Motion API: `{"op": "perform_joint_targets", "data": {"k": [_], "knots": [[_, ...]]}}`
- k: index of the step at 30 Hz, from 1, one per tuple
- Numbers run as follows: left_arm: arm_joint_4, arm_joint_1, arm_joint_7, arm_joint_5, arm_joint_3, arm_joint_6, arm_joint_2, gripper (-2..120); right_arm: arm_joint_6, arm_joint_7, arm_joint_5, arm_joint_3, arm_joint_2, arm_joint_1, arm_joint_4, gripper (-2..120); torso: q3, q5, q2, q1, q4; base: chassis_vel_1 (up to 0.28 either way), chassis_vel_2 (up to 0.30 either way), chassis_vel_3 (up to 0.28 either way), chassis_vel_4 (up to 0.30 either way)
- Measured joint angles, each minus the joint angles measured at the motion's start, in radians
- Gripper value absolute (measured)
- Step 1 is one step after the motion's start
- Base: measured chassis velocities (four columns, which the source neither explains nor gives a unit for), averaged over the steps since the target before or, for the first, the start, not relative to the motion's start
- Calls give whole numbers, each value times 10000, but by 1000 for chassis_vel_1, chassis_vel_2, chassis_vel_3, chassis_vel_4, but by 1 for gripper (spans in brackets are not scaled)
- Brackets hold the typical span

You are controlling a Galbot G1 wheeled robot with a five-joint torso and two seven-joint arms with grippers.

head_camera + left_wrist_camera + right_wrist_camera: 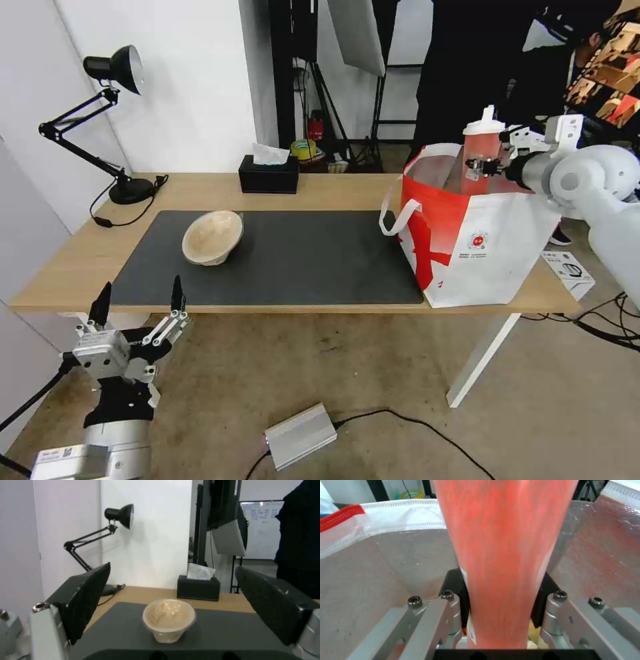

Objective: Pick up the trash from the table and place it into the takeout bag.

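Note:
My right gripper [481,165] is shut on the red drink cup [481,157] with a white domed lid, holding it upright over the open mouth of the red-and-white takeout bag [477,250] at the table's right end. In the right wrist view the cup [505,555] stands between the black fingers [455,585], with the bag's foil lining [380,580] around it. A beige pulp bowl [212,237] stands upright on the dark mat [300,260]. My left gripper [139,303] hangs open in front of the table's near left edge, facing the bowl [169,620].
A black desk lamp [110,120] stands at the table's back left and a black tissue box [269,173] at the back middle. A small white box [570,270] lies right of the bag. On the floor are a silver power brick [300,435] and cables.

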Motion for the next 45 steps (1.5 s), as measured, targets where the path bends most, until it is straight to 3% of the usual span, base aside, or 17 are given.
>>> {"op": "perform_joint_targets", "data": {"k": [13, 21, 25, 31, 45], "knots": [[35, -27, 0, -23, 3, -8, 4, 100, 2, 204, 56, -19, -349, -210, 632, 35, 0, 0, 0, 0, 0, 0, 0, 0, 0], [48, -21, 1, -36, -23, -35, 2, 100, 5, 294, 49, 351, -706, -605, 1220, 59, 0, 0, 0, 0, 1, 0, 0, 0, 0], [83, -47, 3, -37, 10, -74, -5, 100, 9, 411, 38, 698, -1008, -1091, 1816, 78, 0, 0, 0, -1, -1, 0, 0, 0, 0], [87, -69, 4, -38, 5, -93, 12, 100, 12, 477, 21, 881, -1157, -1346, 2090, 97, 0, 0, 0, 1, -1, 0, 0, 0, 0], [92, -115, 5, -80, -37, -88, 37, 100, 21, 534, 10, 880, -1155, -1295, 2126, 100, 0, 0, 0, 0, 0, 0, 0, 0, 0]]}}
